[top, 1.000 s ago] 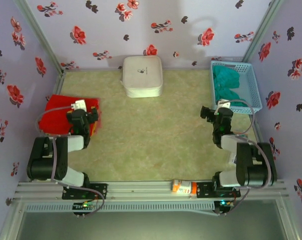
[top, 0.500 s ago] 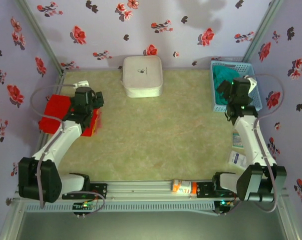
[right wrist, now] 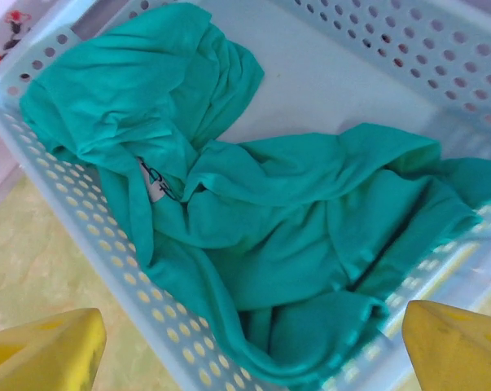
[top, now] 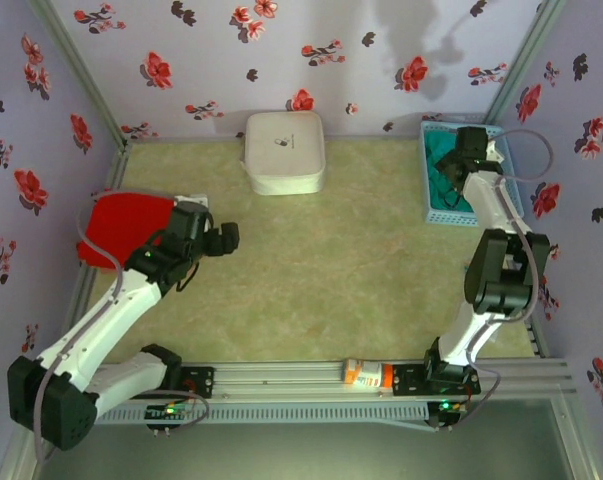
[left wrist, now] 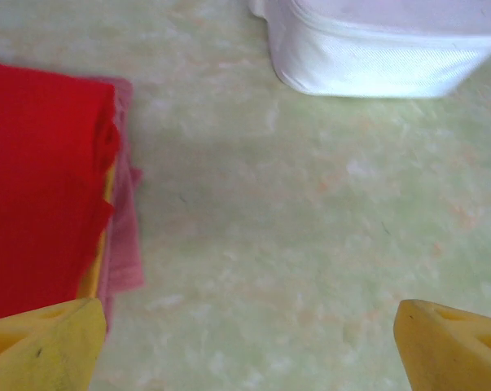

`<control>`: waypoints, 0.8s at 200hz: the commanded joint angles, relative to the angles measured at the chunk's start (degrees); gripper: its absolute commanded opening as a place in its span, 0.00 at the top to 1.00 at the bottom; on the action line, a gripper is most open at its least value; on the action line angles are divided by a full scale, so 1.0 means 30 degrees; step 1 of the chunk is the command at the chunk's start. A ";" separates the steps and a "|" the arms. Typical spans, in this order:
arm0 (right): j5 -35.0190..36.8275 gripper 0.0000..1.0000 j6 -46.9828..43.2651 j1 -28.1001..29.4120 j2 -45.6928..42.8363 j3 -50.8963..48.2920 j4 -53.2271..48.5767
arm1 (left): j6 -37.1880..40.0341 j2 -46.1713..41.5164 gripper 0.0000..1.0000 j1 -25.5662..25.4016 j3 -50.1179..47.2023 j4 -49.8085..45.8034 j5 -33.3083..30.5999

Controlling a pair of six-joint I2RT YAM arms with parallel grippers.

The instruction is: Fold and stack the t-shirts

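Left pincer (top: 224, 238) stands wide with nothing between its jaws, left of centre in the top view, over bare desk (top: 311, 280). It hangs just to the right of the red t-shirt (top: 121, 222). That t-shirt lies as a flat folded block at the left edge of the desk, close to the flowered wall. From the left wrist, the pincer's yellow fingertips (left wrist: 41, 346) sit in the two bottom corners of the frame, with only green-mottled desk between them. The red t-shirt fills the left side of that frame, and a pink layer and a thin yellow strip show along its right edge. A white box (left wrist: 383, 49) sits at the upper right of that frame; in the top view it is at top centre, against the back wall.

Right pincer (top: 449, 172) is also wide and holds nothing. It hangs over the light-blue basket (top: 504, 190) in the upper right of the top view. From the right wrist, the teal t-shirt (right wrist: 269, 212) lies crumpled inside the basket, bunched toward the perforated lower-left wall, with a small white tag showing. The upper part of the basket floor is bare.
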 commanded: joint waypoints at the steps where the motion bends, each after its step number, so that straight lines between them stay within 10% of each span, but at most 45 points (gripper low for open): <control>1: -0.1364 0.07 0.1034 -0.0535 0.2129 0.1863 -0.0471 | -0.1357 -0.0743 0.09 -0.0681 -0.0748 -0.1620 0.0481; 104: -0.4864 0.25 0.0934 -0.0806 1.1323 1.0055 -0.5062 | -0.3047 -0.2016 0.09 -0.2317 -0.2137 -0.1645 0.0666; 160: -0.5113 1.00 0.1029 -0.1282 1.0505 0.9230 -0.4754 | -0.2967 -0.1590 0.09 -0.2434 -0.2064 -0.1139 0.0668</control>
